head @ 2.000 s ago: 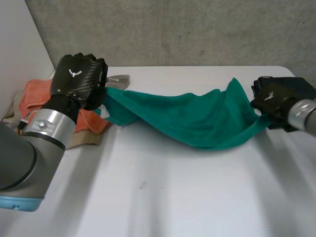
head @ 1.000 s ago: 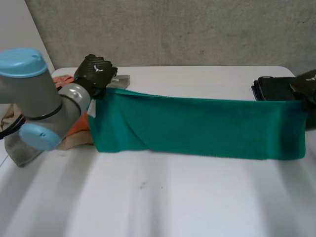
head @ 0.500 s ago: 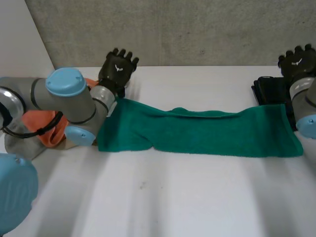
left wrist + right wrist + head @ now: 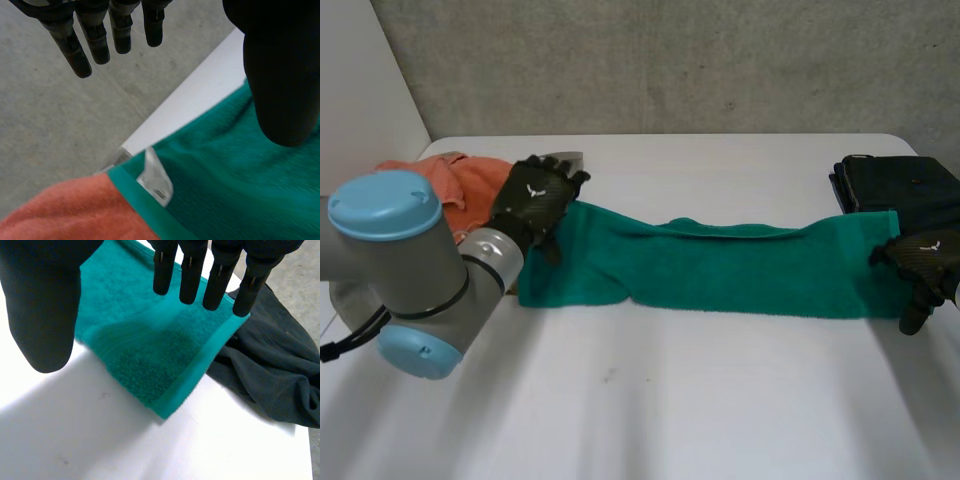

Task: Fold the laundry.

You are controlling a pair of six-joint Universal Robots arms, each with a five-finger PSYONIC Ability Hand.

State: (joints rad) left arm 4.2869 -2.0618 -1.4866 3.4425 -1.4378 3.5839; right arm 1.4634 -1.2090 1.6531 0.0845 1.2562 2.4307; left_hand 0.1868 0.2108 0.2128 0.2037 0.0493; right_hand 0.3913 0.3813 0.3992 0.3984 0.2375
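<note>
Head view shows the green towel (image 4: 740, 268) lying on the white bench (image 4: 700, 400) as one long, narrow band that stretches from the left side to the right side. It is doubled along its length, with a soft ridge near the far edge. Its left end is thicker and a little bunched.

The left hand (image 4: 532, 198) is at the towel's left end, near the far corner. In the left wrist view its fingers are straight and stand away from the thumb, holding nothing. In that view a small white label (image 4: 156, 176) sits at the towel's hem, and the hem touches an orange cloth (image 4: 65, 212).

The right hand (image 4: 922, 262) is over the towel's right end. Its fingers are also straight and apart from the thumb, with nothing gripped. This end has a smooth border strip, and its corner touches a black garment (image 4: 270, 365).
</note>
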